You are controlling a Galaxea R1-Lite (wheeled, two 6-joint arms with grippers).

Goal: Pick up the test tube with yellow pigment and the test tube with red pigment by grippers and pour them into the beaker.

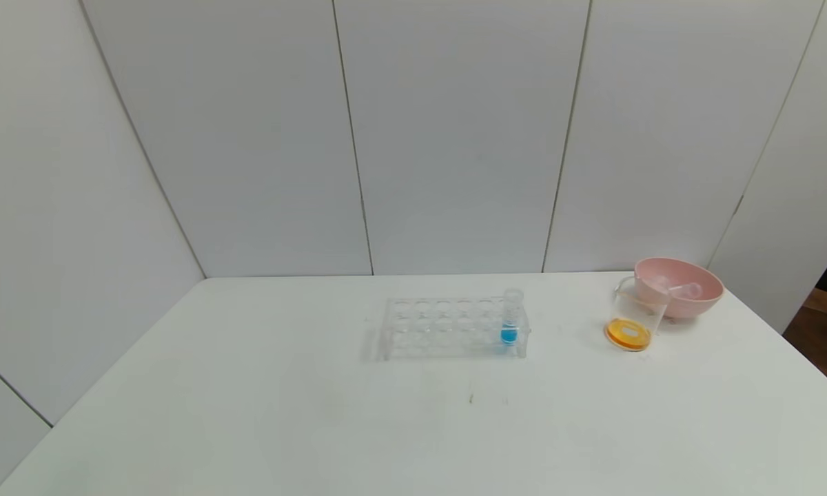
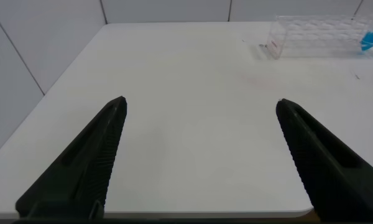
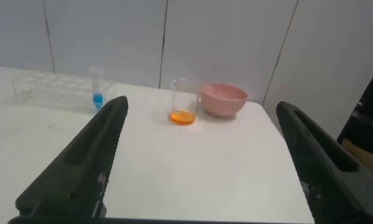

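White tabletop (image 1: 317, 413) is seen bearing a clear many-holed tube rack (image 1: 448, 329) at its middle, holding only a blue-tipped tube (image 1: 510, 320). Well to the right a pink bowl (image 1: 682, 286) holds two emptied clear tubes (image 1: 689, 290), though their tips cannot be told apart; touching it stands the clear glass beaker (image 1: 635, 318), orange liquid at its bottom. Both pours are judged done. The left gripper (image 2: 202, 112) and right gripper (image 3: 202, 112) are held wide apart, empty, so nothing but parking is called for.

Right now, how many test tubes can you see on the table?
3: a blue-tipped tube standing in the rack, and apparently two empty tubes lying in the pink bowl; more may be hidden there.
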